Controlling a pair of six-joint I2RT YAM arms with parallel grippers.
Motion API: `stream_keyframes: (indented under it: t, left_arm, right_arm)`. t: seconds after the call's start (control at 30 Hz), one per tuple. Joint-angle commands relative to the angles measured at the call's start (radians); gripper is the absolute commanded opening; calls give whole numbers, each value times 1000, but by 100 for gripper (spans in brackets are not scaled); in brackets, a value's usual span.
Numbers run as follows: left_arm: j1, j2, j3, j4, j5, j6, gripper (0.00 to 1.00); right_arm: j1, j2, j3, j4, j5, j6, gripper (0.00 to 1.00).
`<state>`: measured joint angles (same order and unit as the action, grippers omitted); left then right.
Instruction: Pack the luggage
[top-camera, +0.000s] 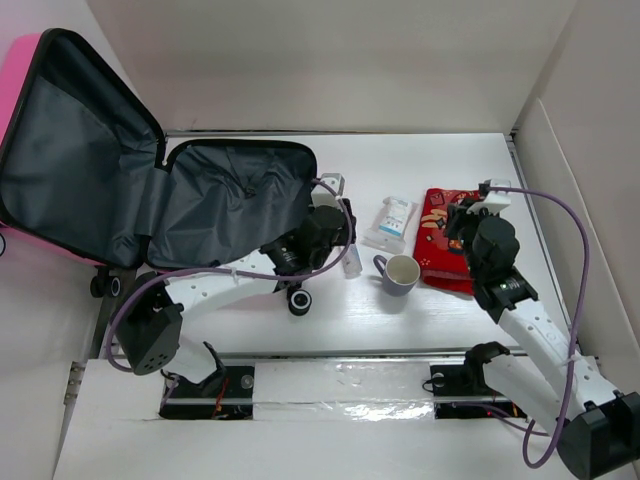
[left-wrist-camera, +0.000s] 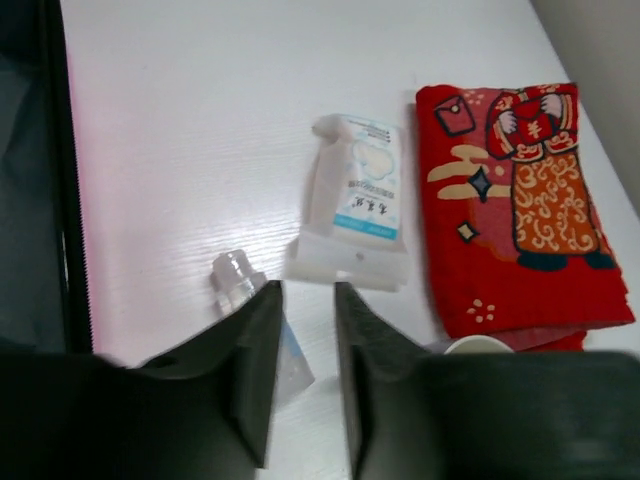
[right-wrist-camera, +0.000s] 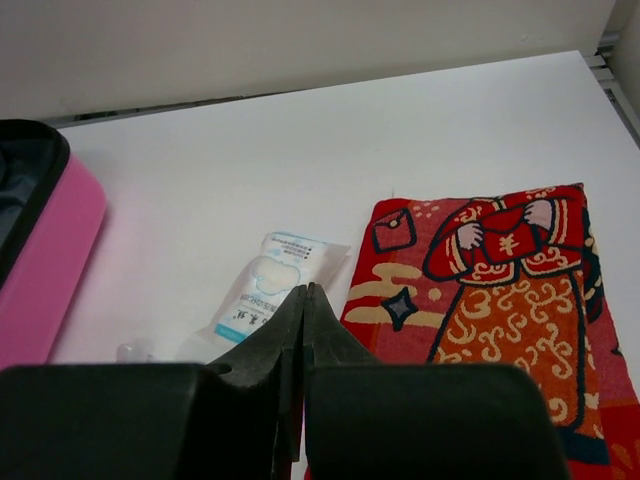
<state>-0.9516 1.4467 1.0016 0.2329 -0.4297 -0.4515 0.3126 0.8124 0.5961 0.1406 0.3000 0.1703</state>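
1. Luggage (top-camera: 90, 150) lies open at the table's (top-camera: 430, 165) left edge; bare tabletop beyond.
2. Left gripper (left-wrist-camera: 308, 290) has fingers slightly apart (bottle (left-wrist-camera: 235, 272) just beside), right gripper (right-wrist-camera: 303, 290) is pinched together.
3. Only the overhead view shows the whole mug (top-camera: 402, 272).

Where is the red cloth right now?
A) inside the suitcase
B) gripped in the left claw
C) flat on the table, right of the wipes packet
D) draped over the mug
C: the red cloth lies flat on the table, right of the wipes packet, outside the open suitcase.
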Motion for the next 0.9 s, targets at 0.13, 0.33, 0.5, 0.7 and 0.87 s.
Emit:
stream_keyframes:
  t: [0.13, 0.33, 0.5, 0.7, 0.87]
  left_arm:
    - [-13, 63, 52, -159, -24, -147, 59]
    - [-4, 251, 227, -360, -26, -197, 65]
    - [-4, 374, 318, -435, -35, -231, 65]
    - [14, 420, 315, -428, -72, -248, 63]
    - [14, 481, 351, -446, -76, -250, 60]
  right_arm:
    - [-6, 31, 57, 4, -19, 12, 27]
    - [-6, 30, 54, 10, -41, 8, 36]
    - [-6, 22, 53, 13, -53, 6, 36]
    - [-6, 16, 53, 13, -67, 6, 36]
    - [-6, 11, 48, 16, -68, 6, 36]
